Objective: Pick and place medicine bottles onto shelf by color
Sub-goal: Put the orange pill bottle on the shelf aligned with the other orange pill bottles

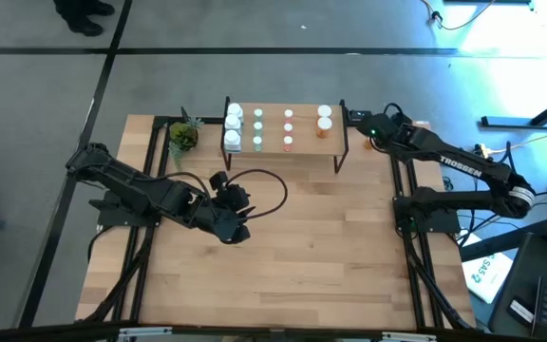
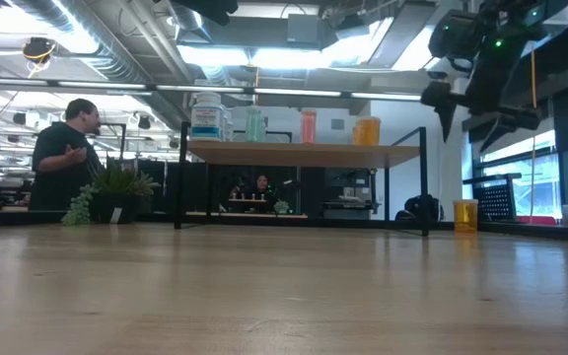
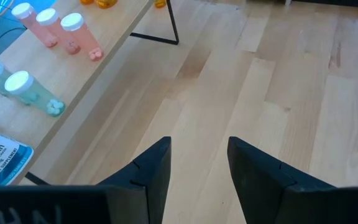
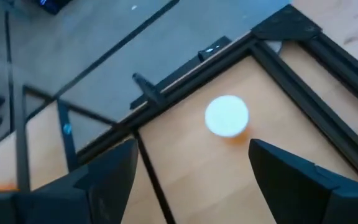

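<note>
The right gripper (image 4: 191, 165) hovered open above the orange bottle (image 4: 227, 116) on the worktop (image 1: 311, 237); it probably needed centring before closing, while the left gripper (image 3: 197, 168) waited half-open.

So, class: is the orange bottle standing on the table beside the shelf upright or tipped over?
Upright. The orange bottle shows its round white cap from above below the open right gripper, and the low view shows it standing on the table.

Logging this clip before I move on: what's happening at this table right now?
Two robot arms are sorting small medicine bottles by colour onto a low wooden shelf. Most bottles already stand there in colour rows. The right gripper, jaws open and empty, hovers above one orange bottle still on the table near the far right corner. The left gripper, also empty, waits over the tabletop in front of the shelf.
</note>
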You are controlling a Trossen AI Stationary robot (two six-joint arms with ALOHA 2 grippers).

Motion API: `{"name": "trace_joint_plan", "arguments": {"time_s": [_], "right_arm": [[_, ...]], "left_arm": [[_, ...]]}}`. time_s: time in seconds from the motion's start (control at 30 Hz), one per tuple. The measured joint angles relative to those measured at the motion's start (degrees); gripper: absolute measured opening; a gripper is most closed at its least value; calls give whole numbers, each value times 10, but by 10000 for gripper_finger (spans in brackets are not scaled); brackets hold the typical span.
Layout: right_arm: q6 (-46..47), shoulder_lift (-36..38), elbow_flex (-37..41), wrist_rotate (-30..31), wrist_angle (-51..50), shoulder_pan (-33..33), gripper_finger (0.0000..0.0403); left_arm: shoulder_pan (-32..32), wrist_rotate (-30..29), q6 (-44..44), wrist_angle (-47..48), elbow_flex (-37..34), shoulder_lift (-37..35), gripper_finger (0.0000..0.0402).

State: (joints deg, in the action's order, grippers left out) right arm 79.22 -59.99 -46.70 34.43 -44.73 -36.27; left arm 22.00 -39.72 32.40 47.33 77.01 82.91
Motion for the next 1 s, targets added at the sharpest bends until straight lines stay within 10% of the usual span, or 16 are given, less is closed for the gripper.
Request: {"name": "trace_joint_plan", "arguments": {"time_s": [1.0], "right_arm": [[77, -223, 0, -80, 50, -118, 309]], "left_arm": [[0, 0, 0, 0, 0, 0, 151]]}}
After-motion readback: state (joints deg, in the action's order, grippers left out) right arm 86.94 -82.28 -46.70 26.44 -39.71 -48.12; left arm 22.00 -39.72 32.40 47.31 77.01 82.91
